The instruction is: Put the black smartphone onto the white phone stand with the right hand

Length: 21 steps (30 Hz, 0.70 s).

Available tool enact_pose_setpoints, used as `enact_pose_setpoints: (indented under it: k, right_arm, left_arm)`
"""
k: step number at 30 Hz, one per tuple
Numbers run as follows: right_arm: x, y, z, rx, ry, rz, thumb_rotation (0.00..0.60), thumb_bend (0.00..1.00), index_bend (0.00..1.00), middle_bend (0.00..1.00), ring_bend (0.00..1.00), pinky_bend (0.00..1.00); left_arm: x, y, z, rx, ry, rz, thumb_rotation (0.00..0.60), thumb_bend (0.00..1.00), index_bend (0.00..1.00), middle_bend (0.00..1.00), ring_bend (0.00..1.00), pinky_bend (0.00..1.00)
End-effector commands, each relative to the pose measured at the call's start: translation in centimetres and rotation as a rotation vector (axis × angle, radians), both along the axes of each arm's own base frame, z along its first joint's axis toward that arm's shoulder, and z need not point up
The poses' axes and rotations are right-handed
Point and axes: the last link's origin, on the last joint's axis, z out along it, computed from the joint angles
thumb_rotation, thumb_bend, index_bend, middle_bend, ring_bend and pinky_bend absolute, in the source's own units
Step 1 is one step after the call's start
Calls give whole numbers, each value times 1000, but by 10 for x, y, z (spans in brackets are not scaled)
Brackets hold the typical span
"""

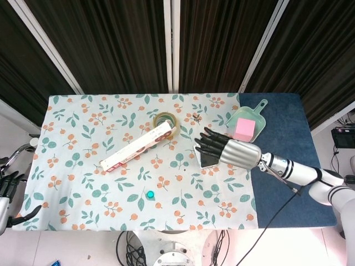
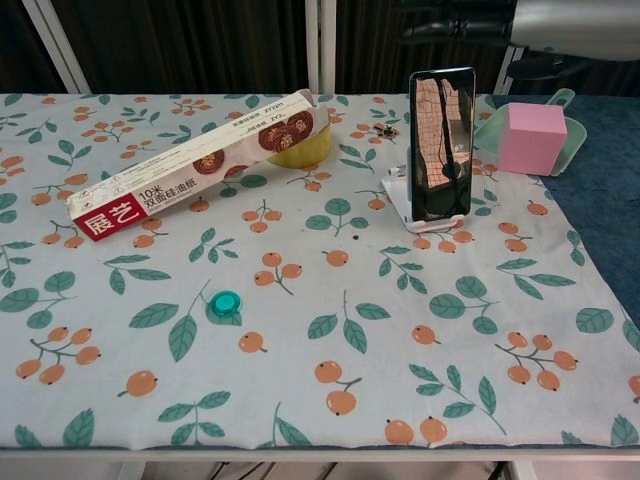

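Note:
The black smartphone stands upright, leaning back on the white phone stand, its screen mirroring the room. My right hand hovers above and behind it with dark fingers stretched out, clear of the phone and holding nothing. From the head view the right hand covers most of the phone, and only an edge of the stand shows there. My left hand hangs off the table's left edge with nothing in it.
A long baking-paper box lies diagonally left of centre, against a yellow tape roll. A small blue cap sits near the front. A pink cube rests in a green scoop right of the stand.

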Motion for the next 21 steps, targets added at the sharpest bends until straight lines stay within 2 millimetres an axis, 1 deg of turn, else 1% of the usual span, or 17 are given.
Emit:
enact_pose_setpoints:
  k: [1,3,4,6,7,10,13,16,19,21]
  right_arm:
    - [-37,45,38,-31,-375,-447,600,199,0,0,0,0]
    - [-53,70,46,3,-496,-652,600,213,0,0,0,0]
    - [-64,87,51,19,-565,-766,600,214,0,0,0,0]
    - [-81,112,57,26,-644,-911,600,212,0,0,0,0]
    - [-92,128,59,25,-691,-986,600,210,0,0,0,0]
    - [-119,164,58,27,-778,-1149,600,203,0,0,0,0]
    - [-141,192,53,27,-847,-1261,600,201,0,0,0,0]
    - [-158,210,48,15,-902,-1297,600,202,0,0,0,0]
    - [-170,220,44,-12,-933,-1301,600,204,0,0,0,0]
    - [-174,223,43,-20,-948,-1301,600,205,0,0,0,0]
  left_arm:
    - [0,0,0,0,-5,2,180,127,107,66,99,204]
    - [0,0,0,-2,-7,3,177,128,107,66,99,204]
    - [1,0,0,-3,-8,2,179,127,107,66,99,203]
    - [2,0,1,-5,-8,-2,178,128,107,66,99,204]
    - [3,0,2,-7,-6,-6,180,127,107,66,99,204]
    - [6,0,4,-9,-9,-21,180,127,107,66,99,204]
    - [9,1,5,-9,-13,-39,179,127,107,66,99,203]
    - [10,0,5,-12,-17,-48,180,127,107,66,99,203]
    - [11,0,5,-17,-17,-53,180,127,107,66,98,203]
    - [11,0,5,-20,-15,-52,177,127,107,66,99,203]
